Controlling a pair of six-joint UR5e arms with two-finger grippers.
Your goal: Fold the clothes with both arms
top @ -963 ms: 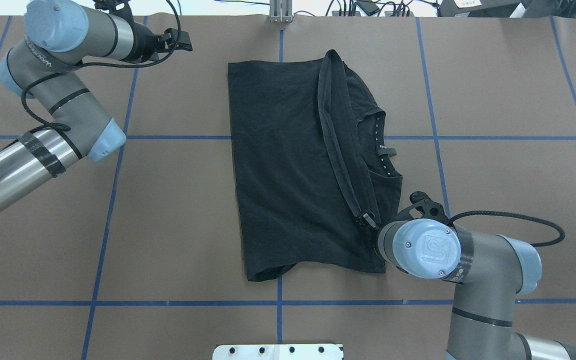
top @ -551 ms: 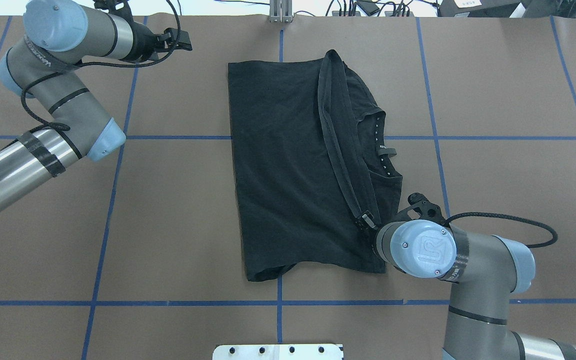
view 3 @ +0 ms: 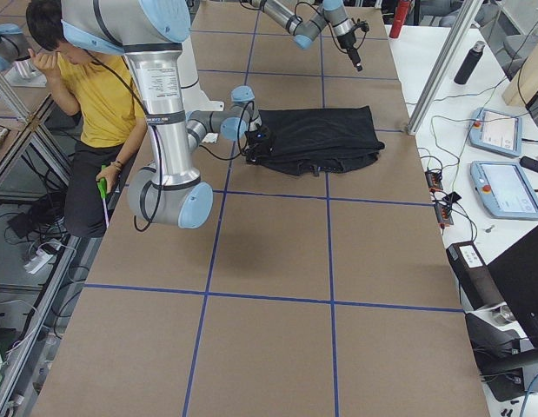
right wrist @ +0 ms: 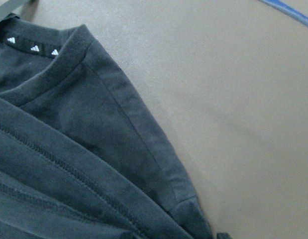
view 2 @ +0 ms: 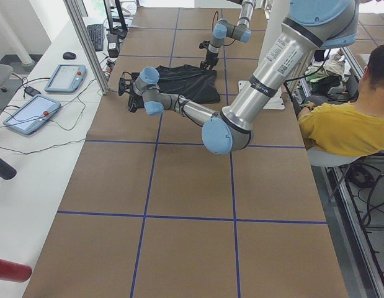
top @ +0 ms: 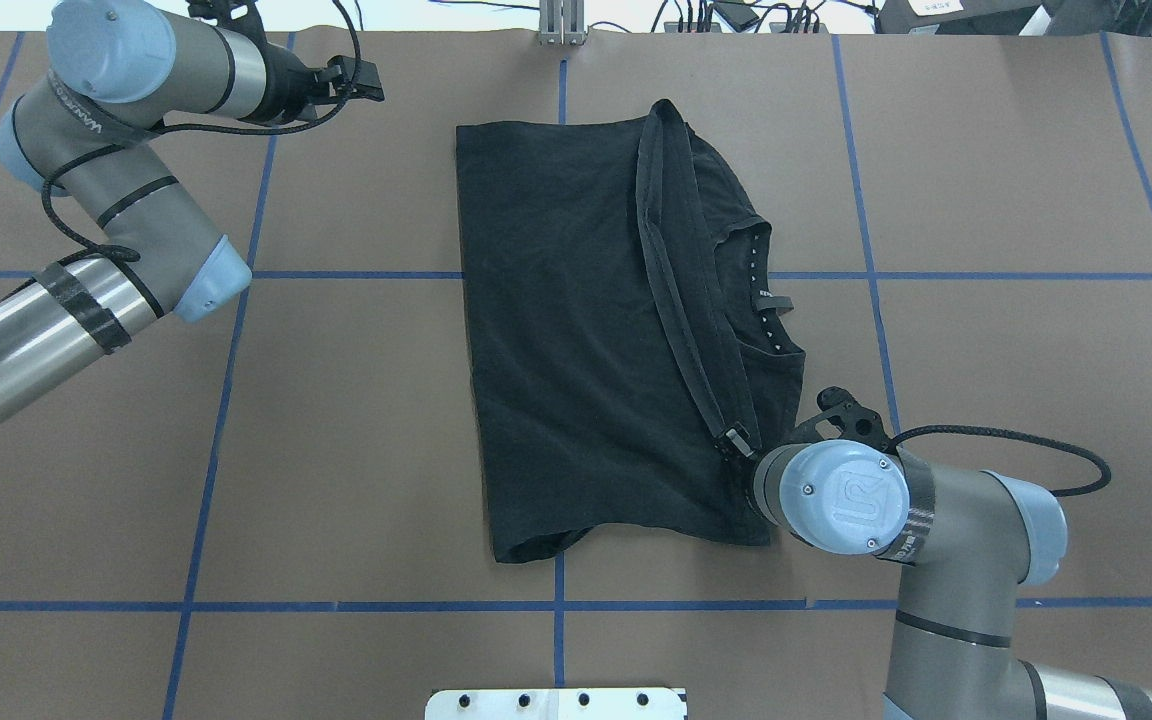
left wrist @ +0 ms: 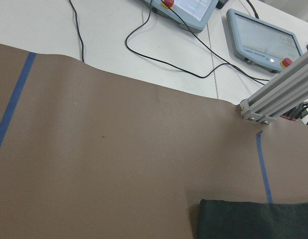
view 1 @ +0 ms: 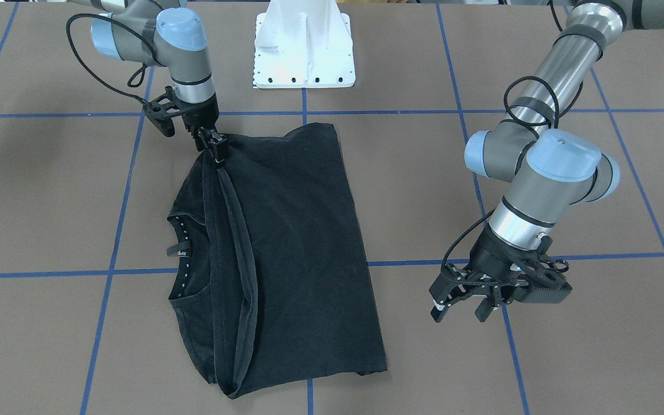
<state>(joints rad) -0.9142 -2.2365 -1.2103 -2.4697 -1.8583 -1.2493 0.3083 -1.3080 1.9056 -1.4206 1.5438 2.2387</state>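
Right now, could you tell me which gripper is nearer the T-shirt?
Right. The right gripper is closing on the T-shirt; the left gripper hangs apart, beyond its opposite side.

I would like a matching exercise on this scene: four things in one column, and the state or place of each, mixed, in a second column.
1. black short-sleeved T-shirt
2. left black two-finger gripper
3. right black two-finger gripper
4. white base plate

a. closing on the shirt's edge
b. on the robot's side of the table
c. lying partly folded on the brown table
d. open over bare table

Pairs: 1-c, 2-d, 3-a, 4-b
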